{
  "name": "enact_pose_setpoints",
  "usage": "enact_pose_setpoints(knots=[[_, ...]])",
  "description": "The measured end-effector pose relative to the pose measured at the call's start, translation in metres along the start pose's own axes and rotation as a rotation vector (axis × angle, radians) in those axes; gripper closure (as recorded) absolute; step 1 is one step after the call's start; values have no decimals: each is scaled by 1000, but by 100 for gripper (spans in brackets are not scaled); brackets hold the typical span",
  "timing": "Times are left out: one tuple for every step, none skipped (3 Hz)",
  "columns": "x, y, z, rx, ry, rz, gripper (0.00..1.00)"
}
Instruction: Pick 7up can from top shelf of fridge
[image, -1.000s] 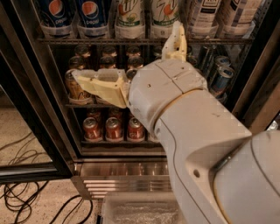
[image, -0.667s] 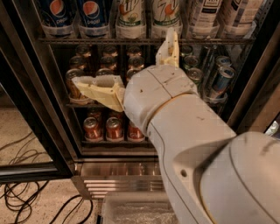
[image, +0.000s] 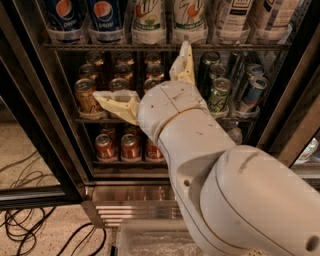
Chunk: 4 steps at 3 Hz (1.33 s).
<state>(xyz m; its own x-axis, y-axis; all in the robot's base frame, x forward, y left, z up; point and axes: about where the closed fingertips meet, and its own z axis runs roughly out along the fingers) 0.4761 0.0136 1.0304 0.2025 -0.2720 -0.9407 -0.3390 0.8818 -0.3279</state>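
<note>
**A:** At the fridge (image: 35, 95), seen from the one camera: the gripper (image: 142, 72) hangs spread wide and empty before the middle racks, below the top shelf (image: 250, 46).

**B:** And the 7up can (image: 189, 17)?

**A:** Upright on that shelf, right of the Pepsi cans (image: 105, 15), just above the upper finger (image: 183, 62).

**B:** Then, I'd judge, rise level, straddle it squarely, and close gently.
</note>
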Motion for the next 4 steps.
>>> enact_pose_setpoints(knots=[[14,-11,23,52,-10,-12,12],[24,-28,48,110,-34,2,19],[26,-37,56,140,-50,19,23],[21,-54,49,198,-75,33,39]])
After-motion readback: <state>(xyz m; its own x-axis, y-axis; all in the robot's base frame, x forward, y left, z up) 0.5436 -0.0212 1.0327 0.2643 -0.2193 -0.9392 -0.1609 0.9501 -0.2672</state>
